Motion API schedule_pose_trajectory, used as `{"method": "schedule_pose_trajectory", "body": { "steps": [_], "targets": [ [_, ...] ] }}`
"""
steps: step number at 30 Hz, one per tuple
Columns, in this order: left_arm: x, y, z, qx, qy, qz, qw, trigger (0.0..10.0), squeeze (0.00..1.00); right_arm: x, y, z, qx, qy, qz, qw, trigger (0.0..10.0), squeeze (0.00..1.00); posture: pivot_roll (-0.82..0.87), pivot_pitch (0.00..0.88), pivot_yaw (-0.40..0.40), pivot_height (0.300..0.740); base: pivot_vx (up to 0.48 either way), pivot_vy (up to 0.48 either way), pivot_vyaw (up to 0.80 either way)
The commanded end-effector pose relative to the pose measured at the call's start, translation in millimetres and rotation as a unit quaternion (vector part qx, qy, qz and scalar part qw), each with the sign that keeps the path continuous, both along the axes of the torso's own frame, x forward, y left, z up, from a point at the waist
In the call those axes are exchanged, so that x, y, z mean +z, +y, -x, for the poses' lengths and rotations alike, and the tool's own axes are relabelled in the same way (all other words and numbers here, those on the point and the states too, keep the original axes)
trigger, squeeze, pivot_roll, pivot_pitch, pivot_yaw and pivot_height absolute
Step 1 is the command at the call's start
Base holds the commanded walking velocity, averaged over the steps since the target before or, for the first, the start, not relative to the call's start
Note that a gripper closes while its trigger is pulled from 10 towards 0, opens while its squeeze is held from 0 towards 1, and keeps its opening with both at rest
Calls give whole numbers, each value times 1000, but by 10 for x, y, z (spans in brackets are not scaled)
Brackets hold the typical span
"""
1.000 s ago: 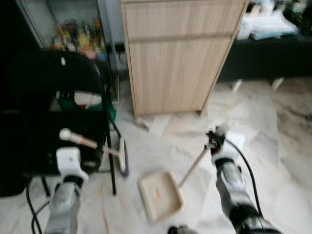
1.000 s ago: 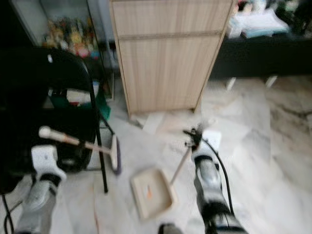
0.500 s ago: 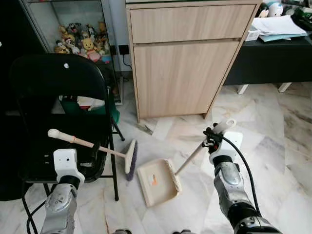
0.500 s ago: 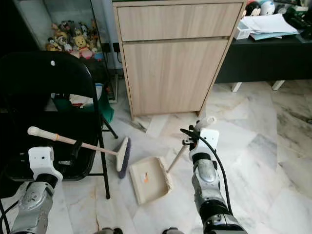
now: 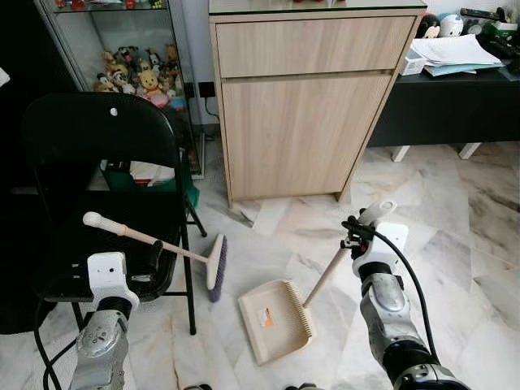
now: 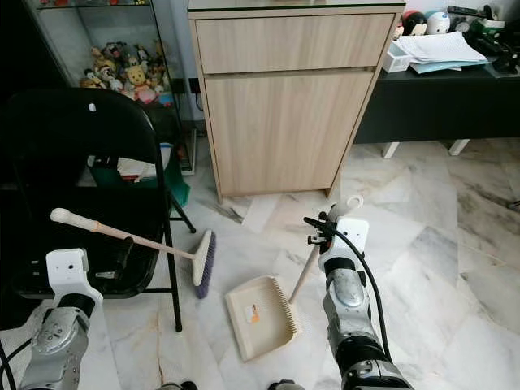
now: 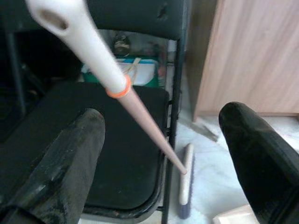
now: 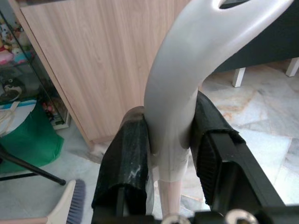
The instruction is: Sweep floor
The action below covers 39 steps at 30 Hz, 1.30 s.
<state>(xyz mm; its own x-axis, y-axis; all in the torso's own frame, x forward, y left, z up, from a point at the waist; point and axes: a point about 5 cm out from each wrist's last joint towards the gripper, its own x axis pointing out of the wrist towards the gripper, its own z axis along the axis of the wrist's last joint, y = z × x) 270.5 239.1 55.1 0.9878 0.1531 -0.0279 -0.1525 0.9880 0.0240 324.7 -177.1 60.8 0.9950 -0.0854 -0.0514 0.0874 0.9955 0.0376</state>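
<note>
Two tools in play, one per arm. Left gripper [image 5: 154, 257] is down by the black folding chair [image 5: 97, 138], and a hand broom [image 5: 158, 247] runs across it at a slant: pale knob end up over the chair seat, purple-bristled head [image 5: 216, 268] down at the marble floor [image 5: 455, 203] just past the chair's front leg. In the left wrist view the two fingers [image 7: 60, 179] sit wide apart with the broom stick [image 7: 135, 112] passing between them, not pinched by either, so I honestly can't tell what's actually carrying the broom.

Right gripper [image 8: 170, 154] has its fingers [image 8: 128, 158] clamped tight on the pale handle of the dustpan [image 5: 277, 319], one pad on each side of the neck just below the loop end. That handle slopes down toward the robot's left to the beige pan, which lies flat on the floor between the two arms, comb edge facing right, with a small orange-and-white label on it.

Broom head and pan are near each other but apart. Behind them there's a light wood cabinet [image 5: 305, 106], plus a glass case of little figurines [image 5: 138, 69] behind the chair.
</note>
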Motion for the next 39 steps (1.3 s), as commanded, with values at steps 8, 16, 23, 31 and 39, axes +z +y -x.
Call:
{"method": "schedule_pose_trajectory", "body": {
  "steps": [8,16,23,31,39],
  "targets": [
    [16,43,-21,7,-8,19,1000,10000,0,45,-22,-5,-1,-14,0,1000,10000,0,-62,158,-26,740,0,0,0],
    [6,85,-32,-3,0,6,1000,10000,0,45,-16,-3,0,-15,0,1000,10000,0,-62,151,-22,740,0,0,0],
    [-20,104,5,0,4,6,1000,10000,0,24,13,8,6,-11,-1,1000,10000,0,-60,153,-23,740,0,0,0],
    [-154,157,170,0,31,-8,999,10000,0,-13,-5,34,5,-5,1,1000,10000,0,-55,165,-19,740,0,0,0],
    [-526,367,547,15,133,-34,990,10000,0,-45,12,53,5,1,-1,1000,10000,0,-47,172,-13,740,0,0,0]
  ]
}}
